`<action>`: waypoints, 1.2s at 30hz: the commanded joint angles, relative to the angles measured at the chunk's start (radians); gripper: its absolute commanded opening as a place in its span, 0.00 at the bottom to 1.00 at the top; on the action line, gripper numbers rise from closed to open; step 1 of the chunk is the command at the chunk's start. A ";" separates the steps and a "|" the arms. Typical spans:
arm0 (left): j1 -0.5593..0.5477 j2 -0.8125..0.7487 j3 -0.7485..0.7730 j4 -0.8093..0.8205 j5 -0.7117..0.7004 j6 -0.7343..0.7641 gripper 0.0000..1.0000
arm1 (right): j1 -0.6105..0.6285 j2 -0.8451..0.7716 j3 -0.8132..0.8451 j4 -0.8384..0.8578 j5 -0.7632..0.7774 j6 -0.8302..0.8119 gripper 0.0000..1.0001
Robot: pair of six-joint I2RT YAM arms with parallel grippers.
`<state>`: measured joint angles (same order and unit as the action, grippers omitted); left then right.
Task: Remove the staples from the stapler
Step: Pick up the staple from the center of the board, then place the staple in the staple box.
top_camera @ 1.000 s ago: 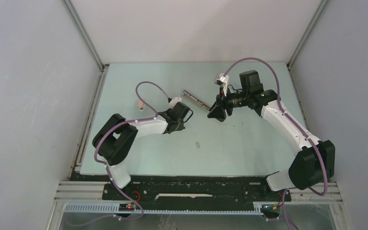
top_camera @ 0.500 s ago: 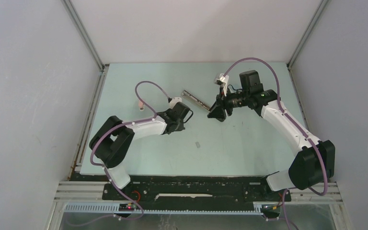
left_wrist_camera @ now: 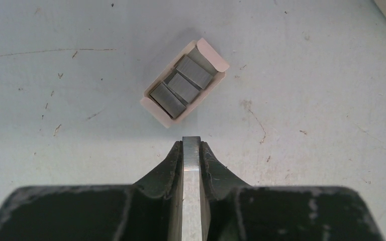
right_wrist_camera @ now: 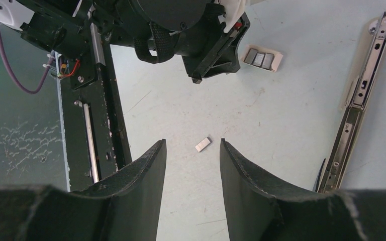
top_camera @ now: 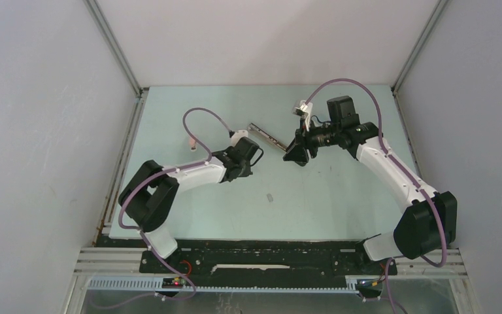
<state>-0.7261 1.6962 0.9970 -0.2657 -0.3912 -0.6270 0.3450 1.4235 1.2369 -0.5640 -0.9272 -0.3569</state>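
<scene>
The stapler [top_camera: 266,135] is a long slim silver bar lying opened on the table; in the right wrist view [right_wrist_camera: 362,95] it runs along the right side. My left gripper [top_camera: 245,163] is shut on a flat silver strip of staples [left_wrist_camera: 191,150] that sticks out between the fingertips, just short of a small pink-white box [left_wrist_camera: 183,89] holding three grey staple blocks. My right gripper [top_camera: 296,152] is open and empty [right_wrist_camera: 191,155], hovering above the table near the stapler's near end. One loose staple bit [right_wrist_camera: 202,144] lies on the table below it and also shows in the top view [top_camera: 269,196].
A small pink item [top_camera: 188,140] lies at the left of the table. The pink-white box [right_wrist_camera: 263,57] sits beside the left gripper's tip. The black rail of the table's front edge [right_wrist_camera: 93,100] is close by. Grey walls enclose the table.
The left arm's elbow has swung a little to the left and its gripper has edged slightly toward the far side. The right arm and the stapler have not moved.
</scene>
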 commanded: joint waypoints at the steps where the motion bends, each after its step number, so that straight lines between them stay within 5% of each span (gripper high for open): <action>1: 0.016 0.018 0.110 -0.011 -0.039 0.032 0.15 | -0.011 0.000 -0.001 0.010 -0.024 0.004 0.52; 36: 0.093 0.166 0.206 0.009 -0.027 0.002 0.15 | -0.033 -0.003 -0.001 0.004 -0.042 0.005 0.52</action>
<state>-0.6407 1.8515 1.1713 -0.2863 -0.3931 -0.6037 0.3202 1.4235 1.2369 -0.5644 -0.9516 -0.3569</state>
